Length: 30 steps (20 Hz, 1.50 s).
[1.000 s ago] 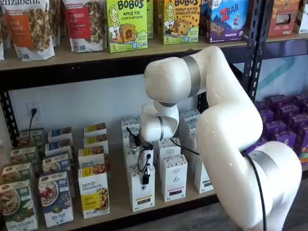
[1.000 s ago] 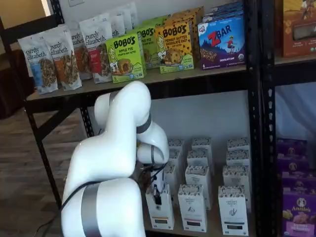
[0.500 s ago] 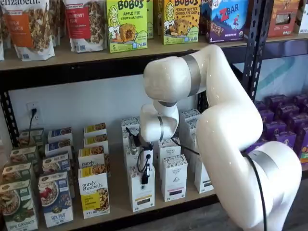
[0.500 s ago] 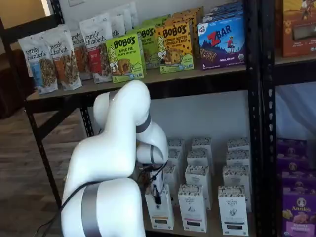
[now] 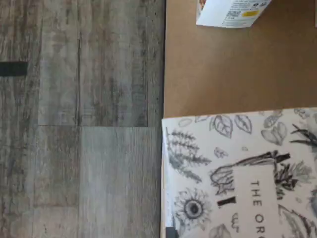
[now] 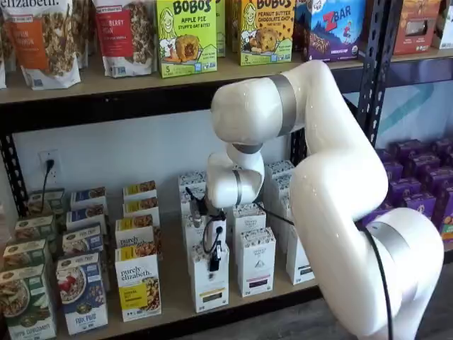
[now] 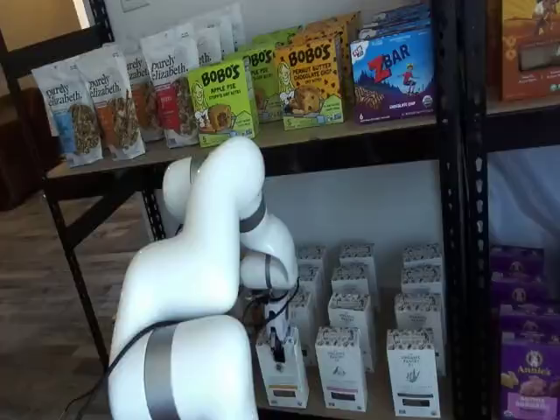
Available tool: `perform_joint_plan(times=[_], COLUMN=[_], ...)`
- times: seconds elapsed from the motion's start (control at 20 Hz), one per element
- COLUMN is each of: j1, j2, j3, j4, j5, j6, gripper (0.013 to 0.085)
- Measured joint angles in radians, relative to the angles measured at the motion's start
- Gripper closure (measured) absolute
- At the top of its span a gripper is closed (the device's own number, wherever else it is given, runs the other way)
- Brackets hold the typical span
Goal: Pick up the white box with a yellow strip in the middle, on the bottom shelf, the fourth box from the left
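At the front of the long light-wood bottom shelf [image 6: 177, 287], the black fingers [image 6: 214, 261] of the white-bodied gripper [image 6: 213, 263] are clamped shut on the top of the tall narrow white box [image 6: 209, 283] with the yellow strip. The box stands upright directly beneath the fingers, at the shelf's front edge, appearing in both shelf views [image 7: 282, 372]. Just beside it stands a like white carton with a dark strip [image 6: 256, 262]. The wrist view shows a leaf-printed white carton top [image 5: 237, 173] against brown board.
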Motion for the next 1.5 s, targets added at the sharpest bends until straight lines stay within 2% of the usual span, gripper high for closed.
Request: perform_joint_plan(times=[0.4,1.0,1.35,1.5], j1=[0.013,0.026,0.042,0.048], j2=[-0.093,-0.264,-0.352,-0.389], j3=[0.144,0.383,0.493,0.536], j4=[0.034,0.135,0.156,0.140], j5=[-0.048,-0.107,-0.152,-0.167], j6=[-0.024,-0.112,-0.119,-0.098], gripper=[0.0530,0.0530,0.0530,0.0530])
